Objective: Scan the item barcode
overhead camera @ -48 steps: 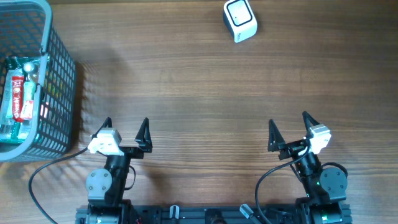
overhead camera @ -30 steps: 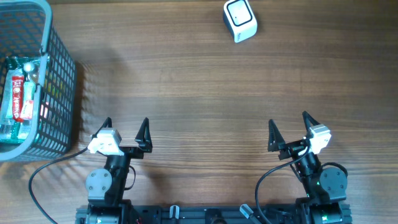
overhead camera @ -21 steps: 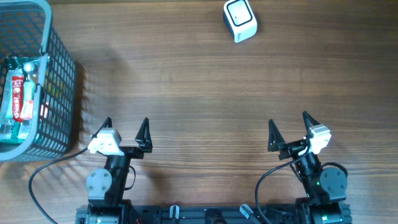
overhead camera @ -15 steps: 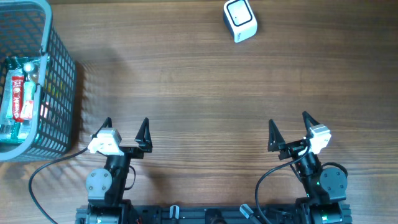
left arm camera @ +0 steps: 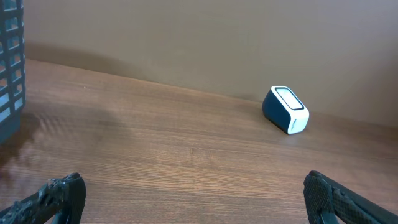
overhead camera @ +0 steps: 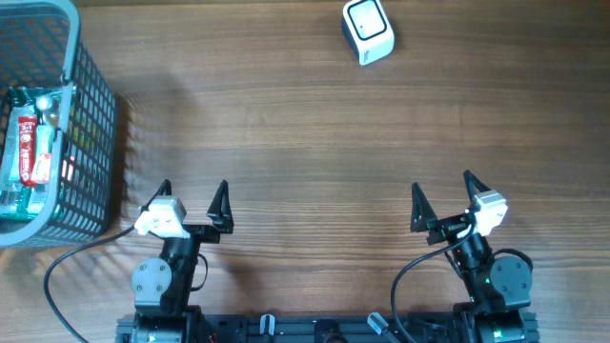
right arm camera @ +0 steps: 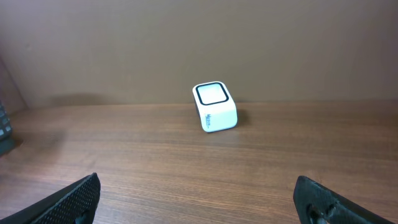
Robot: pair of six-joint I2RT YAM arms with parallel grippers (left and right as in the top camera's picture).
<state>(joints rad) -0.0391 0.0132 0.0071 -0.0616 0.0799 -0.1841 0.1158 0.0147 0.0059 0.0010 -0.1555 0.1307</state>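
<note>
Since nothing is picked up yet, we hold both arms back at the near edge of the worktop point(overhead camera: 305, 143). Our left fingers point(overhead camera: 220, 200) are spread wide and hold nothing, and our right fingers point(overhead camera: 416, 205) are the same. We think they are open like this to be ready to grab.

The item point(overhead camera: 31, 143) we must scan lies in the basket point(overhead camera: 91, 124) at the far left. Other packs point(overhead camera: 11, 176) lie with it, so we cannot tell which one is meant. The basket is nearest our left arm, so that arm looks best for the pick.

The scanner point(overhead camera: 368, 30) sits at the far side, well apart from the basket. Its window faces up, so a barcode can be shown to it.

The worktop is flat brown wood with lines in it. Behind it is a plain brown wall point(right arm camera: 199, 37).
</note>
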